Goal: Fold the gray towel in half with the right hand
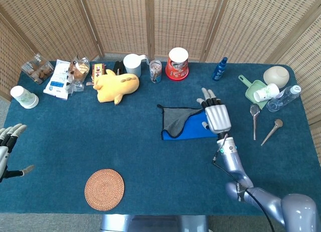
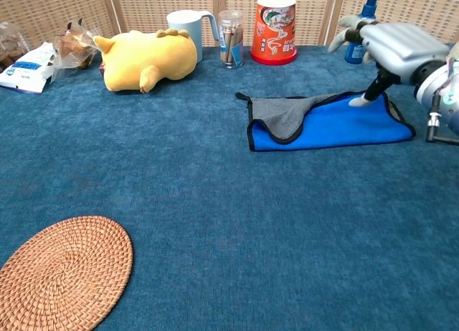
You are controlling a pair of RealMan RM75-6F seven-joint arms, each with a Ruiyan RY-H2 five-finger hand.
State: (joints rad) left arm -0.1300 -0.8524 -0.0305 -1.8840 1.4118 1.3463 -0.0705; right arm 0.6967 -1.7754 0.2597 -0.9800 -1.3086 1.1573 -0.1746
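The towel (image 1: 186,126) lies mid-table, gray on one face and blue on the other, with black edging. Its left part shows gray and its right part shows blue in the chest view (image 2: 330,127). My right hand (image 1: 216,116) hovers over the towel's right end with fingers stretched out and holding nothing. In the chest view the right hand (image 2: 393,47) has its thumb tip down over the towel's blue part. My left hand (image 1: 7,141) stays at the table's left edge, fingers apart and empty.
A yellow plush (image 1: 117,85), a light mug (image 1: 132,64), a jar (image 1: 156,71) and a red noodle cup (image 1: 177,63) line the back. A blue bottle (image 1: 219,69), spoons (image 1: 254,119) and a green scoop (image 1: 255,90) sit right. A woven coaster (image 1: 104,189) lies front left.
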